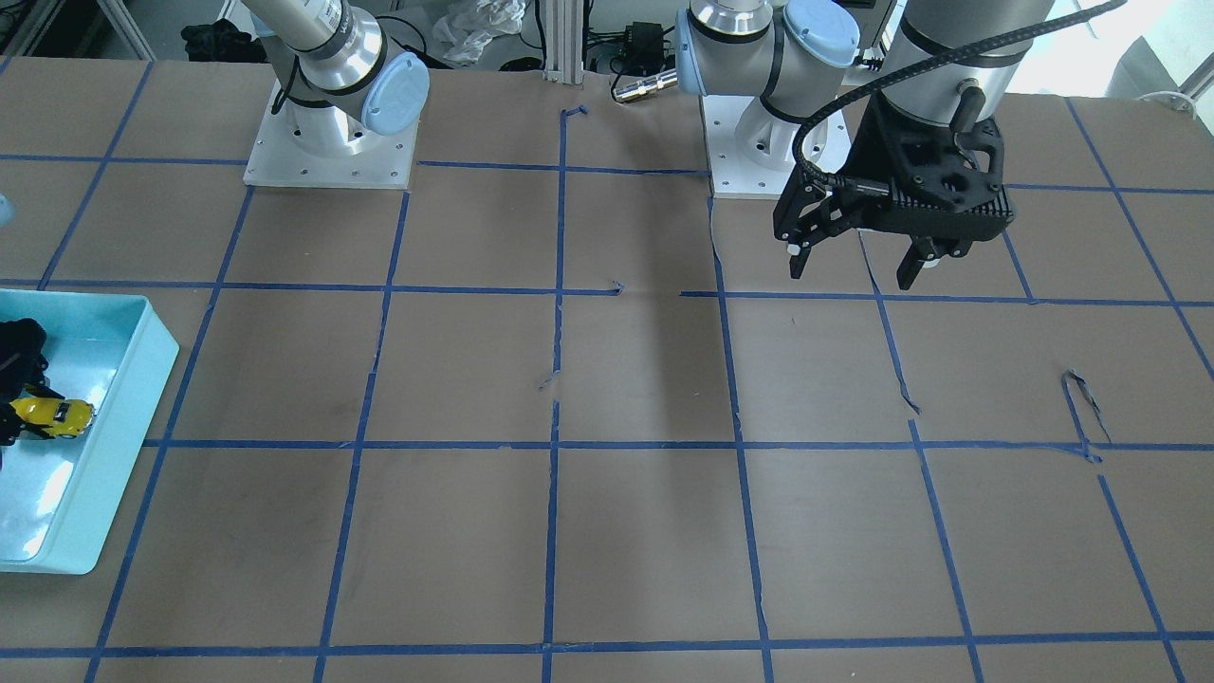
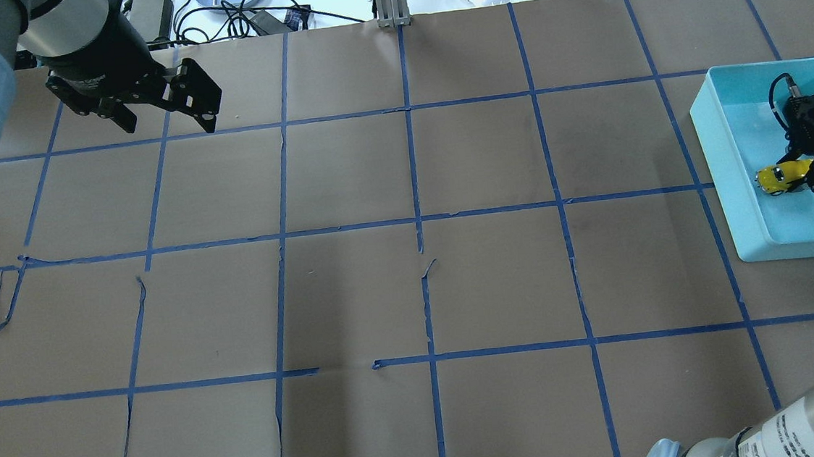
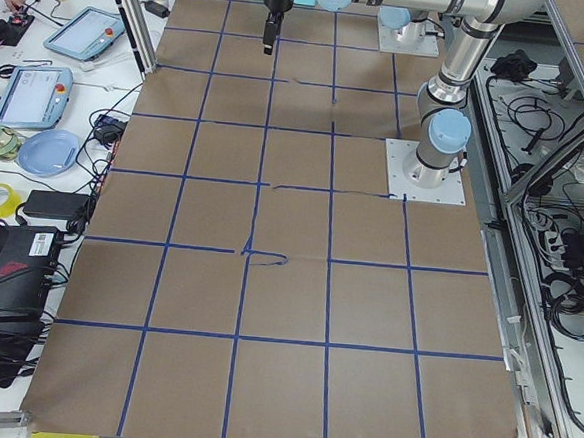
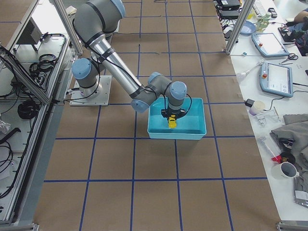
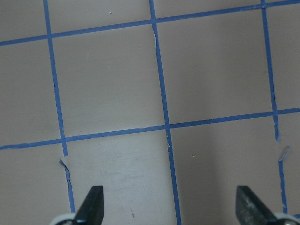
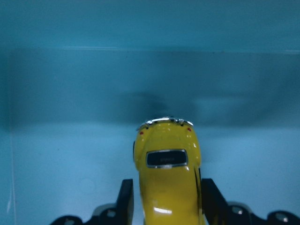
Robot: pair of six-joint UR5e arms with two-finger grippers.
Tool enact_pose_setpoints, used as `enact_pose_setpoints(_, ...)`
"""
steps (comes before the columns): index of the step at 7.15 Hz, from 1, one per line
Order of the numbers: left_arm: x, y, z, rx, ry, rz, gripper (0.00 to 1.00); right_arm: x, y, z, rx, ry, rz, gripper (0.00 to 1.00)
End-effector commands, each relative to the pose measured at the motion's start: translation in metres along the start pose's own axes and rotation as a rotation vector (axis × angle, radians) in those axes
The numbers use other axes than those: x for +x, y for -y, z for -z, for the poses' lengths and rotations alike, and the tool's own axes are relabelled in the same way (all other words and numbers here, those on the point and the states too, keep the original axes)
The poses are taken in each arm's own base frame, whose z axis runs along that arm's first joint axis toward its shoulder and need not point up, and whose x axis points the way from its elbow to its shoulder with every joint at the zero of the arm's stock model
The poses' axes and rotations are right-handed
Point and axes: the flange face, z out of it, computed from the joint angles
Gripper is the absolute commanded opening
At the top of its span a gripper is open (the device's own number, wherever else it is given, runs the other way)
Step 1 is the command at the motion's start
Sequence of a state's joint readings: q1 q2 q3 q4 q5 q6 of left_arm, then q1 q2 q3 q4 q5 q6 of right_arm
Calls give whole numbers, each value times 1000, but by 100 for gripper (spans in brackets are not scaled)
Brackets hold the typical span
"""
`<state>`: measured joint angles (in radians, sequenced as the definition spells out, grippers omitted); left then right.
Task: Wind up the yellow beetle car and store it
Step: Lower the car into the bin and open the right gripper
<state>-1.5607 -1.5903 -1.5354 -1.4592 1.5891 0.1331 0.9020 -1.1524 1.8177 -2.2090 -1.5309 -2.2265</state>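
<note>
Front view: yellow beetle car (image 1: 52, 415) sits inside the teal bin (image 1: 156, 351); left fingers (image 1: 801, 251) hang spread and empty. Right wrist view: right fingers (image 6: 125, 199) are opening around the car, so only releasing seems left

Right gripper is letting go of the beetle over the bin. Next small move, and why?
Probably just open the right gripper further and release. Its fingers are letting go of the yellow beetle car inside the teal bin, low over the floor, so a drop looks short. I cannot tell whether the wheels touch. The left gripper hangs open far off over the table, out of the way.
</note>
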Motion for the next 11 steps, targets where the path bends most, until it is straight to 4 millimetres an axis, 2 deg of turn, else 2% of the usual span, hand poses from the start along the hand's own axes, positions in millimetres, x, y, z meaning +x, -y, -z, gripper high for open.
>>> enact_pose_setpoints(1, 0, 0, 0, 0, 0, 0, 100, -1, -1, 6, -15, -2, -7, 100)
enact_pose_setpoints(3, 0, 1, 1, 3, -1, 0, 100, 2, -1, 21, -32, -21, -9, 100)
enact_pose_setpoints(5, 0, 1, 2, 8, -3, 0, 100, -8, 13, 85, -83, -94, -4, 100)
enact_pose_setpoints(6, 1, 1, 3, 11, -3, -1, 100, -15, 19, 110, -96, -107, -7, 100)
enact_pose_setpoints(8, 1, 3, 5, 16, -4, -2, 100, -41, 42, 178, -129, -144, -10, 100)
enact_pose_setpoints(9, 1, 2, 4, 14, -3, -2, 100, -50, 51, 220, -128, -143, -13, 100)
enact_pose_setpoints(11, 4, 3, 4, 20, -3, -7, 100, -56, 59, 297, -94, -81, -44, 100)
